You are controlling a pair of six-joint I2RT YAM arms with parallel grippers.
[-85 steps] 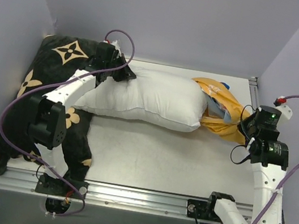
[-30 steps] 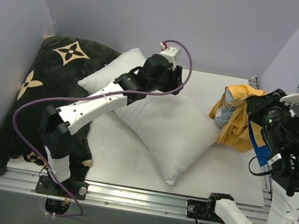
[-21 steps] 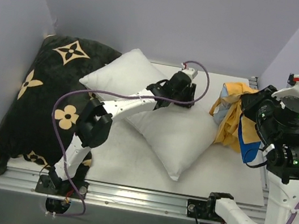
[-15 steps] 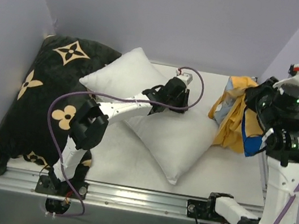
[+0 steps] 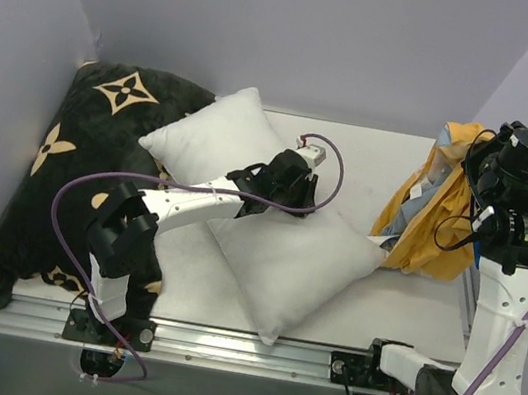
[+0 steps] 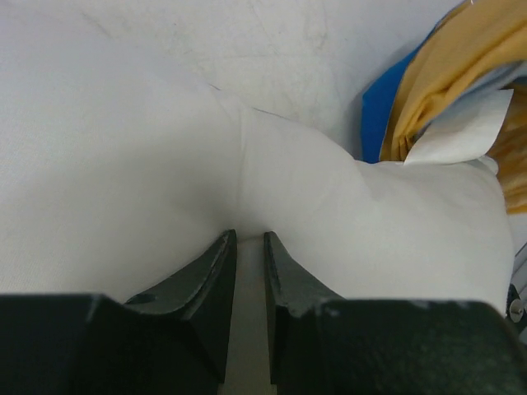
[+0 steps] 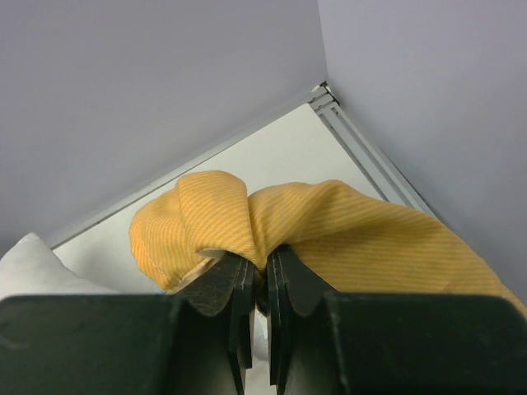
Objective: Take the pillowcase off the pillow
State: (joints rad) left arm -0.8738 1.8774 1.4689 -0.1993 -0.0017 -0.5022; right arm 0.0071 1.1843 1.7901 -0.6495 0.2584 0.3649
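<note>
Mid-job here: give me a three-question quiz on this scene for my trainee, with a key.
1. True or false: the right gripper is shut on the pillowcase.
2. The left gripper pinches: A) pillow B) cushion C) pillowcase.
3. Which colour covers most of the visible pillowcase?
Key: 1 true; 2 A; 3 orange-yellow.
</note>
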